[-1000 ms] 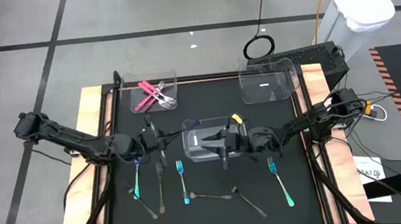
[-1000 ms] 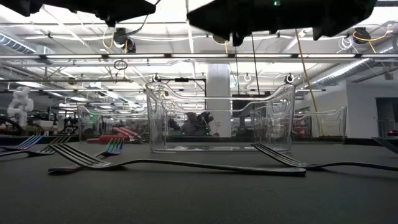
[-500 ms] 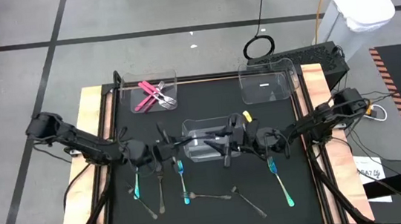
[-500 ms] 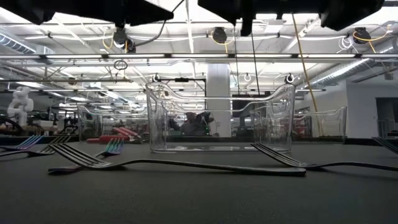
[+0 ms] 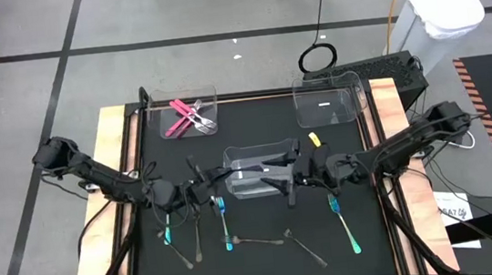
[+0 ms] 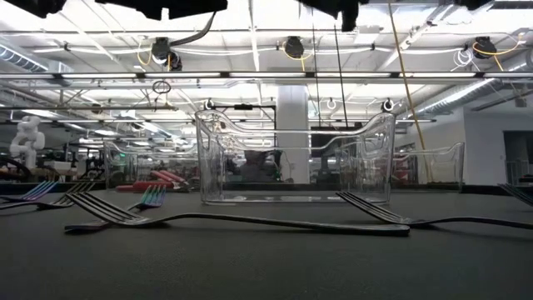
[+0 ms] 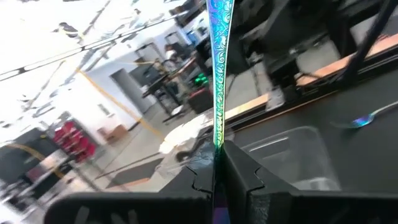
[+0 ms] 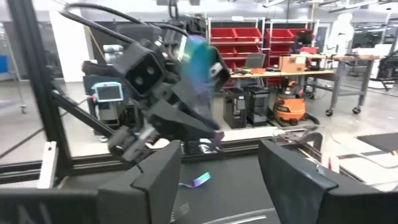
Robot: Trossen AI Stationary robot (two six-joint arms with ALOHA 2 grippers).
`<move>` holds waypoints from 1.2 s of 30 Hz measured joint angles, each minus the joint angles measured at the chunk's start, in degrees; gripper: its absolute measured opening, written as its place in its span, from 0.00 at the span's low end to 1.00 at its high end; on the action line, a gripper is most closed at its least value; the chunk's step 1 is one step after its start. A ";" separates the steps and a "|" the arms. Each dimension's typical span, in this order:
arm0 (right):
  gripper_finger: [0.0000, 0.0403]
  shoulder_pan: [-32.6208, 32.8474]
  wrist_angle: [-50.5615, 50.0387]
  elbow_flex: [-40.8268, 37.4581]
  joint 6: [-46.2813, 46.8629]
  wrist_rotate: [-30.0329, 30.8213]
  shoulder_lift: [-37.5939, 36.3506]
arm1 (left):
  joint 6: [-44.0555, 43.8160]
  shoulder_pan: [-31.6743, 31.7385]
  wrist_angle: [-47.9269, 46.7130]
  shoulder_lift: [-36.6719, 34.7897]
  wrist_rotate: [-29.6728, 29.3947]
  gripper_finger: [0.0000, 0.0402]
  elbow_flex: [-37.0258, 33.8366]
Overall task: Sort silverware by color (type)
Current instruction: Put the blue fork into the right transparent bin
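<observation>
My left gripper [image 5: 203,184] hovers just left of the clear middle bin [image 5: 253,162], shut on an iridescent blue-teal piece of silverware [image 7: 217,68]. My right gripper [image 5: 289,186] stands open [image 8: 221,171] at the bin's right end, above the table, with nothing between its fingers. Loose silverware lies flat on the black mat: teal forks [image 5: 222,213] [image 5: 343,223], another teal piece [image 5: 166,226], and grey pieces [image 5: 197,234] [image 5: 259,241] [image 5: 309,250]. Pink-handled pieces [image 5: 187,116] lie in the far left bin. My left gripper pinches the blue-teal piece between its two fingers [image 7: 239,168], gripping the narrow patterned shaft [image 7: 217,140]. The fingers point about level toward the table's right, and the piece runs along them, sticking out well past their tips. It is lifted clear of the table.
A third clear bin [image 5: 327,101] stands at the far right with a small pale thing inside. In the low view, grey forks [image 6: 233,221] [image 6: 416,222] lie in front of the middle bin [image 6: 293,158]. Wooden rails [image 5: 118,187] edge the mat.
My right gripper has opened wide, risen, and drawn back from over the middle bin toward the table's right edge. My left gripper, still shut on the teal piece, has moved toward the bin and a little toward the near edge, rolling about its own axis.
</observation>
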 joint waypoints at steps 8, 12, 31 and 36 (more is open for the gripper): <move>0.53 1.70 -3.64 0.00 1.33 0.05 -3.53 | 4.39 -1.44 -1.77 0.00 -4.48 0.03 0.00; 0.53 1.82 -6.56 0.00 2.97 1.09 -4.10 | 6.35 -1.83 -2.12 0.00 -4.85 0.03 0.00; 0.53 -0.24 -10.64 0.02 3.27 3.07 -4.14 | 7.17 -1.60 -7.46 -0.04 -8.85 0.03 0.00; 0.53 -0.89 -11.39 0.02 3.25 3.07 -4.14 | 6.92 -0.88 -9.80 -0.07 -10.56 0.03 -0.02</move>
